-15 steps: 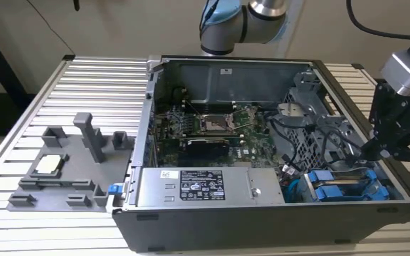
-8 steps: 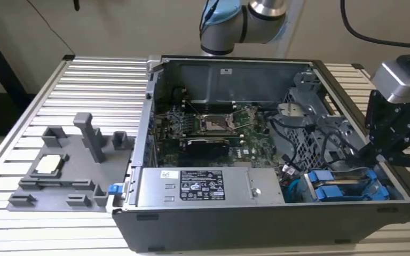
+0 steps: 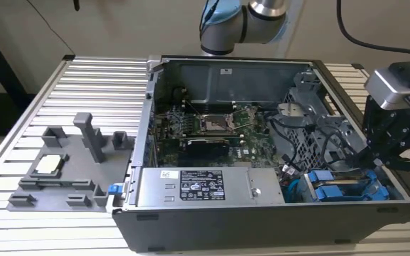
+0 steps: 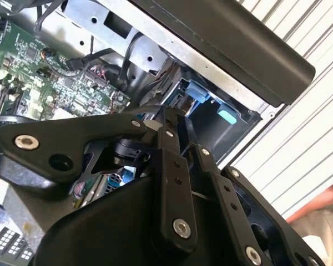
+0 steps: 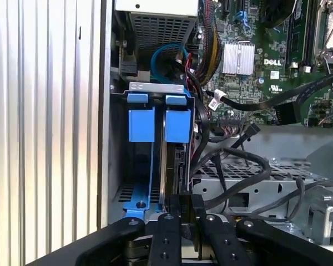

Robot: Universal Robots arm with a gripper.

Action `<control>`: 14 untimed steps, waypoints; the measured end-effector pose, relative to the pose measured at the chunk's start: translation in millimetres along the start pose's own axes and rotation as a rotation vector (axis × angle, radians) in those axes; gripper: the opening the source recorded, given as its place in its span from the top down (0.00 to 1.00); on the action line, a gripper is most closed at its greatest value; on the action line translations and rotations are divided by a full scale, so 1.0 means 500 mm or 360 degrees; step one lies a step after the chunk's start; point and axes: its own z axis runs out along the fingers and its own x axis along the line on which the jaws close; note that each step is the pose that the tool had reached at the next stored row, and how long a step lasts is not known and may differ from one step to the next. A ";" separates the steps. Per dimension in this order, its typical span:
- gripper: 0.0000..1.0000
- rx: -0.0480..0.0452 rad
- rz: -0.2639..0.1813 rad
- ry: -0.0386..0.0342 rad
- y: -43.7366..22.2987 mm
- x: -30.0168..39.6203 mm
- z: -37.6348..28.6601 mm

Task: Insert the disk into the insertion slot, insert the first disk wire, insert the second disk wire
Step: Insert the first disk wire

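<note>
An open desktop computer case [image 3: 262, 229] lies on its side on a ribbed aluminium table [image 3: 34, 106], taking up the middle and the exterior view's right. In the case's corner at the exterior view's lower right is the insertion slot [image 5: 155, 87], a grey metal drive bay holding two bright blue carriers side by side. The disk [image 5: 175, 166], a dark slab clipped in the carrier nearer the green motherboard [image 5: 255, 88], stands on edge inside that slot. The black gripper [image 5: 186, 208] hangs over the case wall at the exterior view's right edge. In the first wrist view its fingers [image 5: 167, 238] are drawn close together, pinching a black cable just off the disk's near end. Black cables [image 5: 250, 156] loop just beside the bay. A grey labelled power supply [image 3: 198, 186] lies along the case's lower wall. A grey plastic fixture [image 3: 70, 165] sits on the table at the exterior view's left.
</note>
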 end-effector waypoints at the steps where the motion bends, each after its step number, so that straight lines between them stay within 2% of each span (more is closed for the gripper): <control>1: 0.81 0.0000 0.0000 0.0000 0.000 0.000 0.000; 3: 0.81 0.0007 0.0000 0.0002 0.001 -0.001 0.003; 6: 0.81 0.0033 -0.0003 0.0006 0.003 -0.005 0.009; 8: 0.81 0.0044 -0.0003 0.0008 0.009 -0.006 0.015; 11: 0.81 0.0051 -0.0004 0.0024 0.017 -0.006 0.021; 14: 0.81 0.0067 -0.0006 0.0039 0.019 -0.007 0.027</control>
